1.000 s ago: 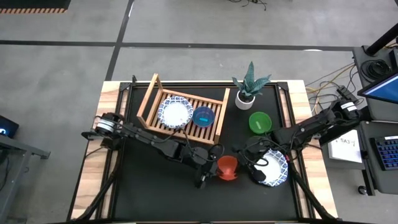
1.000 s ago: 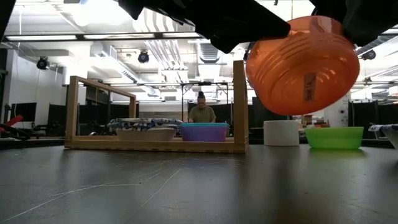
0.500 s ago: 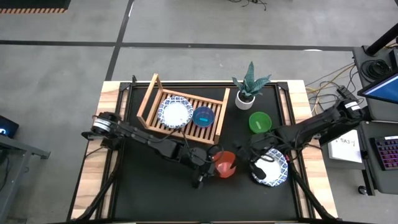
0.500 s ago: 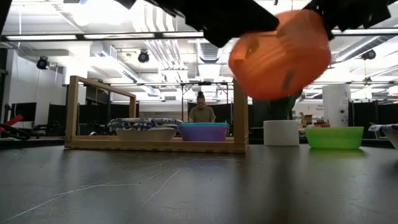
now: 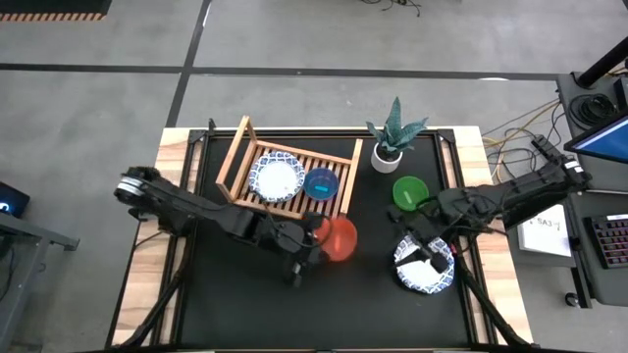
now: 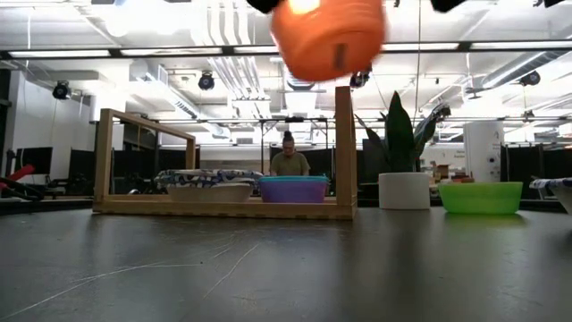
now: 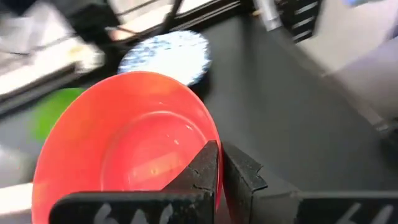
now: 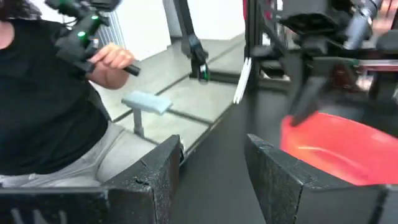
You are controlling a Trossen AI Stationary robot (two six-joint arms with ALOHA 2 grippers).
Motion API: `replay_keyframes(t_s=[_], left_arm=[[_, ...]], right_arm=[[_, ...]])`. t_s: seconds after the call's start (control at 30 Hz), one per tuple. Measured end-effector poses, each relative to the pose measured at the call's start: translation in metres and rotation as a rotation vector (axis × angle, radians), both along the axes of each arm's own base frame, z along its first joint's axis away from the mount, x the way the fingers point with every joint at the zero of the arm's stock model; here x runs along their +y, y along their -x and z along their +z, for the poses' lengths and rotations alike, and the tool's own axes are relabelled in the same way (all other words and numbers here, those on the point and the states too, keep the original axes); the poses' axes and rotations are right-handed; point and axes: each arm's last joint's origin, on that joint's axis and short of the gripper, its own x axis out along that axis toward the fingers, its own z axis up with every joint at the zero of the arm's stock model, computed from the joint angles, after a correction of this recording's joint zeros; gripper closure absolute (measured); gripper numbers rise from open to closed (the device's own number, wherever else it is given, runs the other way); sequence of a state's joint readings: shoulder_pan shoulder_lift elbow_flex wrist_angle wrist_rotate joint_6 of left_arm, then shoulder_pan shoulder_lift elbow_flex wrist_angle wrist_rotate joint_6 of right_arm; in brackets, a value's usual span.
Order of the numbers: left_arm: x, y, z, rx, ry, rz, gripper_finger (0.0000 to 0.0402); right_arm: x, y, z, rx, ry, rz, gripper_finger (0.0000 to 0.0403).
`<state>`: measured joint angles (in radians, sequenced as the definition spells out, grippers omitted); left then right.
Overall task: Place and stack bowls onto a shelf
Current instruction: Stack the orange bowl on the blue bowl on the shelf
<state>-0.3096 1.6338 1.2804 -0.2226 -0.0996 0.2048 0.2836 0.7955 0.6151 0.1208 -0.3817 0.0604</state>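
Observation:
My left gripper (image 5: 316, 236) is shut on a red bowl (image 5: 340, 238), held high over the table's middle, just off the near right corner of the wooden shelf (image 5: 235, 157). The low view shows the red bowl (image 6: 326, 36) well above the table. On the shelf sit a white bowl with a blue pattern (image 5: 276, 177) and a blue bowl (image 5: 321, 183). My right gripper (image 5: 414, 251) stands open over another white patterned bowl (image 5: 429, 270), apart from the red bowl (image 8: 336, 152). A green bowl (image 5: 410, 191) rests on the table. My left gripper pinches the red bowl's rim (image 7: 208, 127) on the side nearest the arm, one finger inside the bowl and one outside. The fingers come roughly level from the table's left. The bowl is lifted clear of the table and tilted.
A white plant pot (image 5: 389, 157) with a spiky plant stands at the far right of the shelf, close to the green bowl. A person in a black top (image 8: 43, 93) sits at the near side of the table. Bare black mat (image 5: 245, 294) lies along the near side.
My right gripper has let go of the red bowl and drawn back toward the table's right edge, over the white patterned bowl. My left gripper has carried the red bowl up and toward the shelf, to the table's left and far side.

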Motion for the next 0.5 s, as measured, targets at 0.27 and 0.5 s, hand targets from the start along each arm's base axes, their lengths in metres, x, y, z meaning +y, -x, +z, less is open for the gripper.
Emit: replay_keyframes(t_s=[0.27, 0.5], left_arm=[[0.049, 0.024, 0.027, 0.025, -0.242, 0.249, 0.0401], [0.126, 0.004, 0.003, 0.123, -0.220, 0.431, 0.0401]], right_arm=[[-0.003, 0.010, 0.005, -0.099, 0.074, 0.014, 0.0241], [-0.003, 0.011, -0.001, -0.054, 0.094, 0.018, 0.0241]])
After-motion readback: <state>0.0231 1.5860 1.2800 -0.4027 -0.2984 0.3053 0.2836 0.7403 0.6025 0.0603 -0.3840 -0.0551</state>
